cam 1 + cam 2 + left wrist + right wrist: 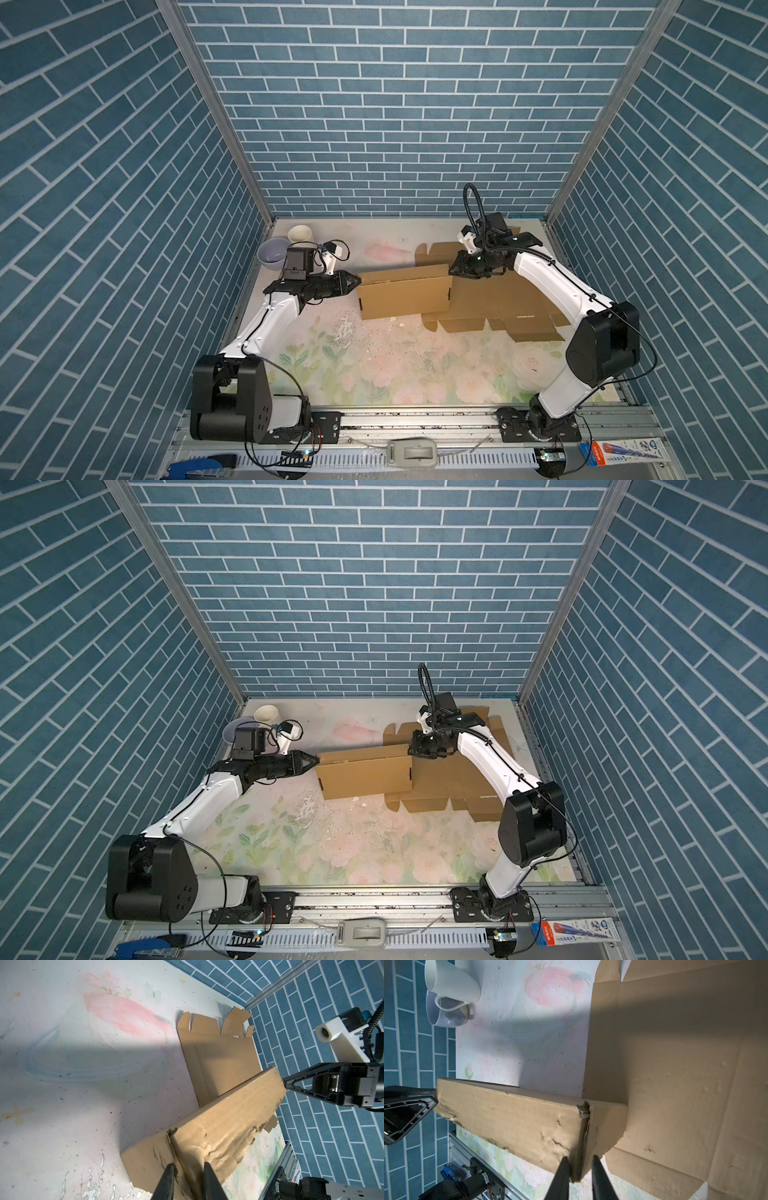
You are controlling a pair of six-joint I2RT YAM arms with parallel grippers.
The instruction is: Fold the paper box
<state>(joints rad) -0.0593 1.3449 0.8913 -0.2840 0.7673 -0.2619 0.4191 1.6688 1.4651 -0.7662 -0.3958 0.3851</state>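
Paper box (490, 303) blank flat, far right on surface (374, 374); separate long box stands at its left edge. Left pincer (356, 282) closing at standing box's left end, right pincer (452, 270) part open at right end. Tip: roll both together along crease, even pull. Cardboard's crumpled, tears easy.

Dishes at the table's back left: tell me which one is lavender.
The bowl, wide and handleless. The mug beside it, farther back, is white and has a handle.
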